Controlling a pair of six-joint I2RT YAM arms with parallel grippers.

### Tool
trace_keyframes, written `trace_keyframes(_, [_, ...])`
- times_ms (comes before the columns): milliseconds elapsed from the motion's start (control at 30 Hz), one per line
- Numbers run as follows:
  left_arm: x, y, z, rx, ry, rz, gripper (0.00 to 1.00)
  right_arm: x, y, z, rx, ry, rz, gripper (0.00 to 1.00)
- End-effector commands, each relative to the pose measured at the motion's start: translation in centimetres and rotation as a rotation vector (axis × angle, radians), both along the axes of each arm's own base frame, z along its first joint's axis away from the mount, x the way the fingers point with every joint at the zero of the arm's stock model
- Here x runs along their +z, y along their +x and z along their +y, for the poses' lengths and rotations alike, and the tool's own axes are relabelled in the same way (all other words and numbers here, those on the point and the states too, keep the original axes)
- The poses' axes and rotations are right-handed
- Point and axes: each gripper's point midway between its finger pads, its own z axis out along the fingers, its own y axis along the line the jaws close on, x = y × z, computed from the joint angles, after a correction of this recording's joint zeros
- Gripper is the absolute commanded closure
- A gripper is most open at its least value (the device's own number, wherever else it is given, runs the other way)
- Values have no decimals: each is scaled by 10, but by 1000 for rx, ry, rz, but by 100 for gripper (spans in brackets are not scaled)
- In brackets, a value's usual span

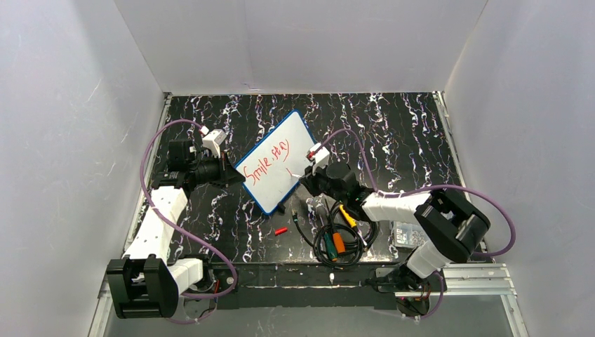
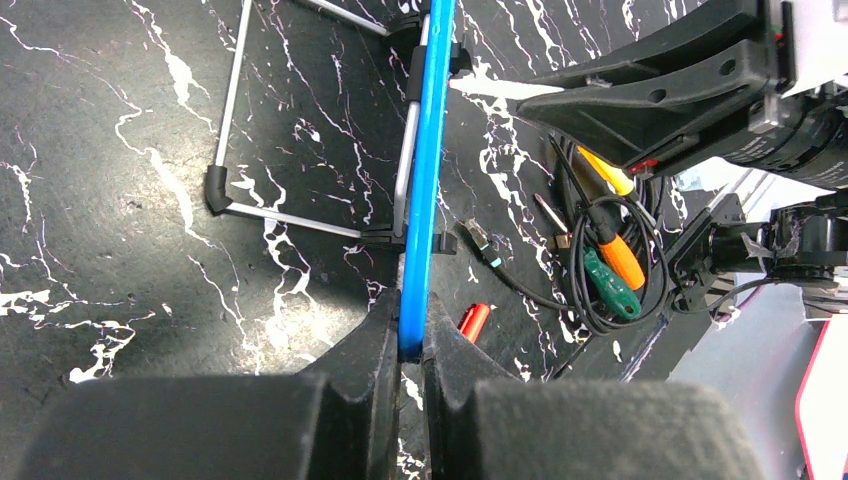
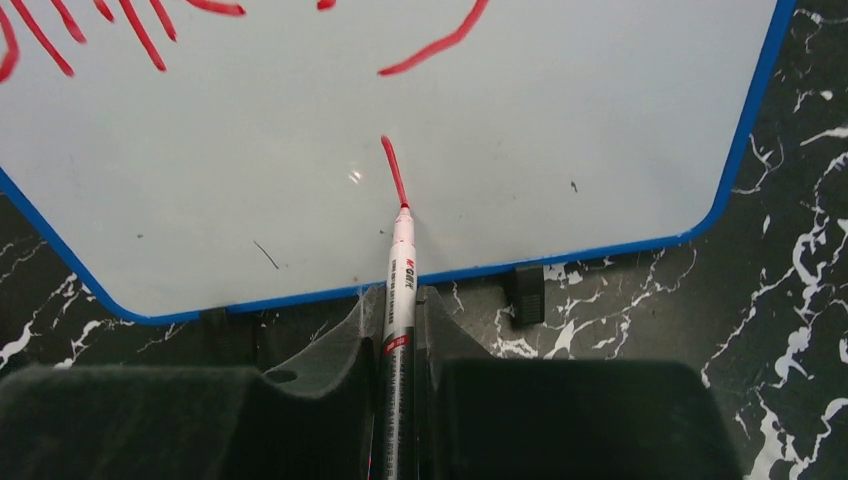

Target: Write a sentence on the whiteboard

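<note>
The whiteboard (image 1: 277, 163), white with a blue rim, stands tilted on a wire stand in the middle of the table. Red words "Smile stay" (image 1: 269, 160) run across its upper part. My left gripper (image 2: 411, 345) is shut on the board's blue edge (image 2: 424, 180) at its left corner. My right gripper (image 3: 398, 305) is shut on a white red-tipped marker (image 3: 400, 270), whose tip touches the board's face (image 3: 560, 150) at the lower end of a short red stroke (image 3: 393, 170) below the first line.
A red marker cap (image 1: 281, 230) lies on the black marbled table in front of the board. A coil of black cable with orange and green tools (image 1: 339, 242) lies near the right arm. A wire stand (image 2: 300, 215) props the board from behind.
</note>
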Motion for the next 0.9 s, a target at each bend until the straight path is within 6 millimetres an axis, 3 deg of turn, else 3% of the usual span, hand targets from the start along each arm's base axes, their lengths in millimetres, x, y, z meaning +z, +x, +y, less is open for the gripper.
trace_keyframes(0, [-13, -8, 5, -5, 62, 43, 100, -12, -7, -4, -18, -8, 27, 99])
trace_keyframes(167, [-13, -8, 5, -4, 61, 43, 100, -6, -9, -5, -23, 2, 20, 99])
trace_keyframes(467, [-12, -8, 5, -4, 60, 39, 100, 31, 0, 2, -37, 90, -46, 99])
trace_keyframes(867, [-12, -8, 5, -4, 59, 40, 100, 27, 9, 9, -47, 79, -65, 99])
